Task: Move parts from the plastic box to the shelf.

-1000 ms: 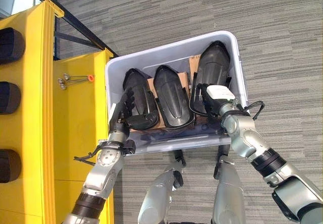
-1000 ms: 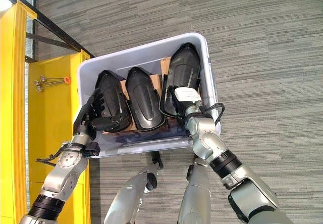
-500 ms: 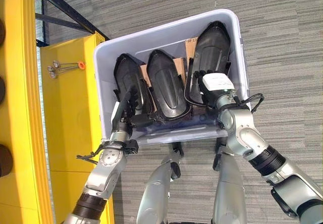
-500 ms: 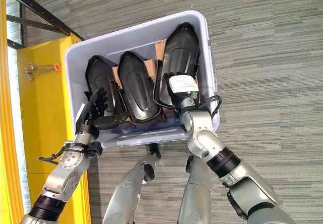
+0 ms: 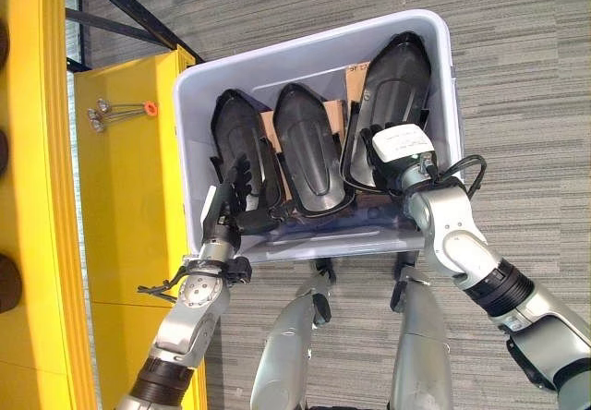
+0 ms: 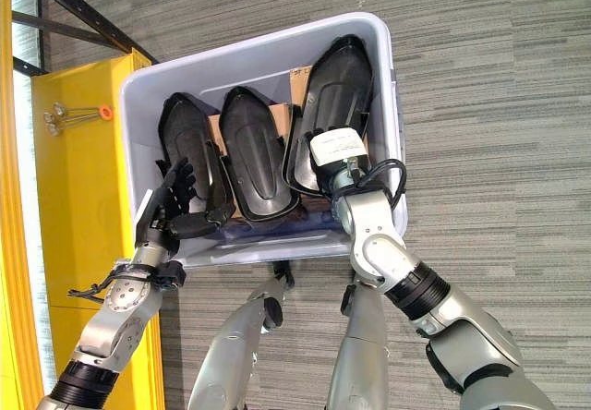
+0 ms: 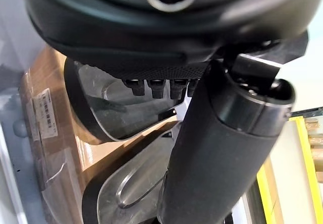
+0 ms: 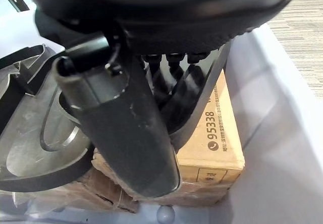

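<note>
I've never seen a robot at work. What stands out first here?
Three black moulded parts lie side by side in a pale plastic box on grey carpet. Both dark hands reach in: the left hand by the left part, the right hand on the right one. A yellow shelf stands alongside.

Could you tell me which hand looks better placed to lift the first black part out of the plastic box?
Probably the right hand: its fingers hook over the edge of the rightmost black part, while the left hand hovers open over the leftmost part.
</note>
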Robot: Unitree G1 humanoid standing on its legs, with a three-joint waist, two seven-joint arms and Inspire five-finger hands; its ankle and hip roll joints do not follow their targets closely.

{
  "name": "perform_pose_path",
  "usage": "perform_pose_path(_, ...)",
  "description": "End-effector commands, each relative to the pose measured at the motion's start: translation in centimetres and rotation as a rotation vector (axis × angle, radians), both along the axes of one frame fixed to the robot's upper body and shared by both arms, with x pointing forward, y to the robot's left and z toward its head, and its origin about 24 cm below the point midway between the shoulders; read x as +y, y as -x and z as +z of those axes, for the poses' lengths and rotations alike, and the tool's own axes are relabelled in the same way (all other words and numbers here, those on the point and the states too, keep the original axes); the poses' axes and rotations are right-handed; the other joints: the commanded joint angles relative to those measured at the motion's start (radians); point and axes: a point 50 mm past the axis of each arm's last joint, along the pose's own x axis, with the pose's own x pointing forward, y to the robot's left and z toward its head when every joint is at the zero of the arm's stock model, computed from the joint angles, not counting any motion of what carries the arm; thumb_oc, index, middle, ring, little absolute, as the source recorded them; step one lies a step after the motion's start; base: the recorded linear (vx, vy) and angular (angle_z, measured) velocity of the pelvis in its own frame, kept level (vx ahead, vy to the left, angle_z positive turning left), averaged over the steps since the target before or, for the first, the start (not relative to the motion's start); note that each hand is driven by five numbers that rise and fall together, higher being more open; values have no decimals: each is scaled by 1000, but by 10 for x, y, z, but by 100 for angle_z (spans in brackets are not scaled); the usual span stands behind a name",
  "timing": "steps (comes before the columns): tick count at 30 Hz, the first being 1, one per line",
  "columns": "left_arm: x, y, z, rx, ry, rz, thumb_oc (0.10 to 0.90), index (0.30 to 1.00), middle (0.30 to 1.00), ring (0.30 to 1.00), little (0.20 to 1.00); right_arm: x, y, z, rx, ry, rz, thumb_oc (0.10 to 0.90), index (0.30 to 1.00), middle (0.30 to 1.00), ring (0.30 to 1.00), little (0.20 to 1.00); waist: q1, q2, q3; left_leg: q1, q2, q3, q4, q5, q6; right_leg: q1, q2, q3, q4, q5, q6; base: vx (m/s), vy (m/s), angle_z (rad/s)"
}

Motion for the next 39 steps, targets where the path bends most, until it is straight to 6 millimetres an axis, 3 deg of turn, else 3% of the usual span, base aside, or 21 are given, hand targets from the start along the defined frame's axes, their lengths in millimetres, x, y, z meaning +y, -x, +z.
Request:
perform_pose_path(1,10,7,45,-237,-5,7,900,1000,1000,1000,1000,2,-3,-14,143,42,-3,900,1000,1000,1000,1000,22,57,5,3,-51,-59,82,-132,-7,36,13,18,90,-146,48,0,0,0)
perform_pose_path(12,10,6,46,-232,-26,-18,900,1000,1000,1000,1000,7,-2,-12,189,284,-30,900,1000,1000,1000,1000,36,54,5,-6,-53,-71,87,-133,-7,37,16,11,91,-149,47,5,-16,0)
perform_pose_path(24,8,5,47,-237,-32,-26,900,1000,1000,1000,1000,8,-2,-11,233,301,-52,900,1000,1000,1000,1000,41,62,5,-23,-54,-72,90,-128,-10,18,12,11,99,-152,47,0,0,0)
perform_pose_path(39,-1,4,44,-249,-8,-51,900,1000,1000,1000,1000,-9,-15,-26,244,322,-214,900,1000,1000,1000,1000,51,102,5,-86,-62,-66,106,-122,-9,-58,-2,19,127,-157,44,0,0,0)
